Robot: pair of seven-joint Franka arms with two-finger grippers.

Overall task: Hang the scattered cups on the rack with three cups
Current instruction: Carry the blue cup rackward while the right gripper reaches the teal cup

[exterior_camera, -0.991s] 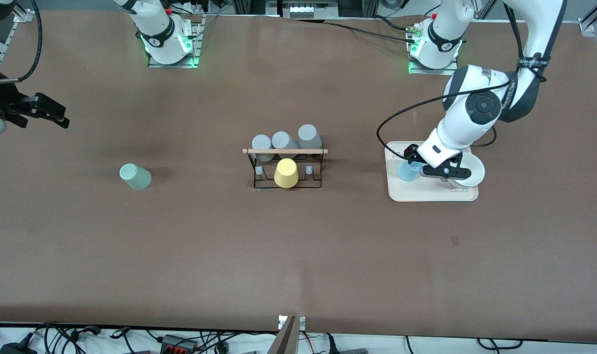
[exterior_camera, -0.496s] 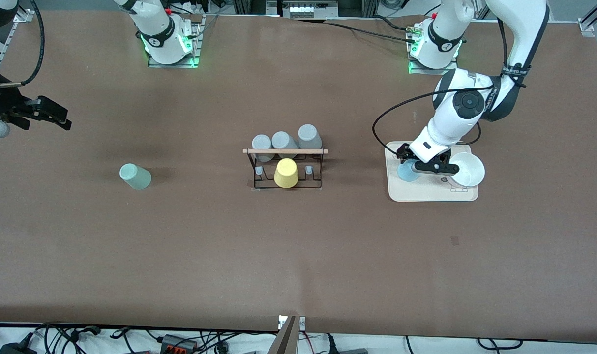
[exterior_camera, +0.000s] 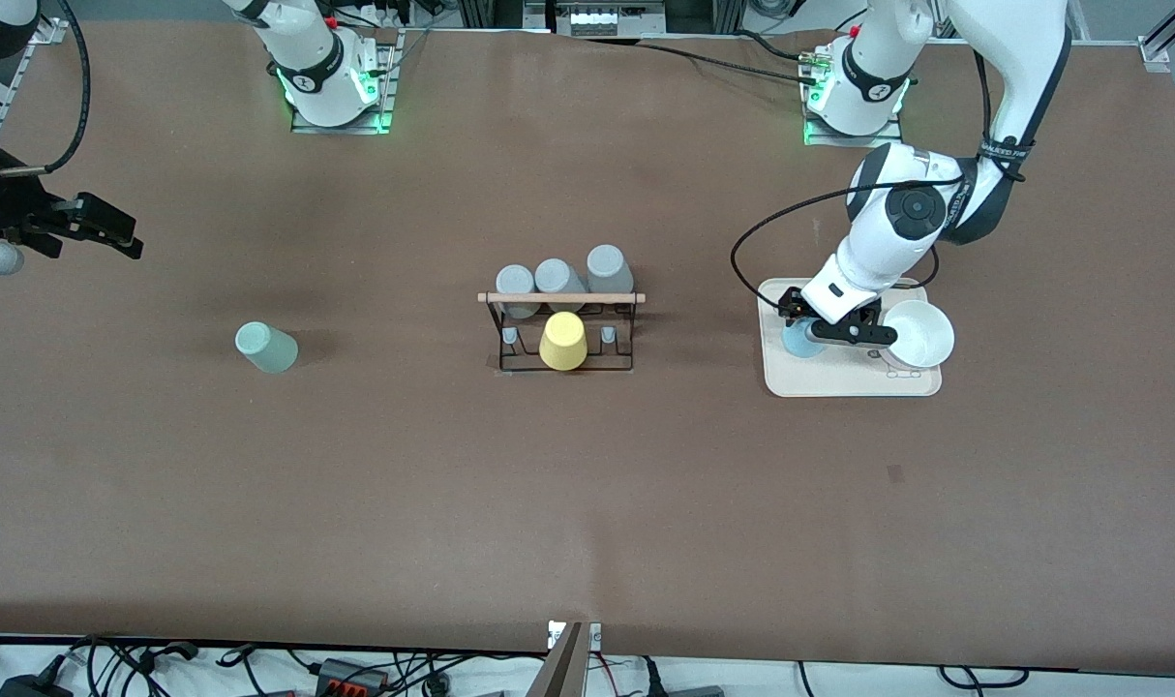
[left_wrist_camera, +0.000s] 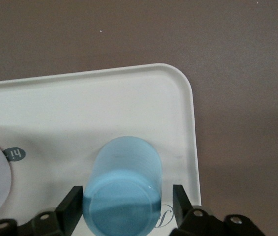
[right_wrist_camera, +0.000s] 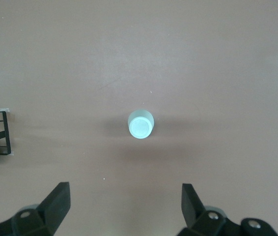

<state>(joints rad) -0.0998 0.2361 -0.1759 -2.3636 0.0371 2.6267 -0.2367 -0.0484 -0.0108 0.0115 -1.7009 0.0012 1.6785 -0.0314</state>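
Two arms, one rack, six cups in all.

The rack (exterior_camera: 561, 329) carries three grey cups (exterior_camera: 558, 277) and one yellow cup (exterior_camera: 562, 341). On the cream tray (exterior_camera: 844, 379), the left gripper (exterior_camera: 812, 322) brackets the blue cup (left_wrist_camera: 123, 189), fingers (left_wrist_camera: 70, 206) apart. The right gripper (exterior_camera: 84, 225) hangs spread above the mint cup (exterior_camera: 266, 348), which stands toward the right arm's end.

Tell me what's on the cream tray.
On the cream tray stand the light blue cup, between the left hand's open fingers, and a white bowl. The arm covers part of the tray.
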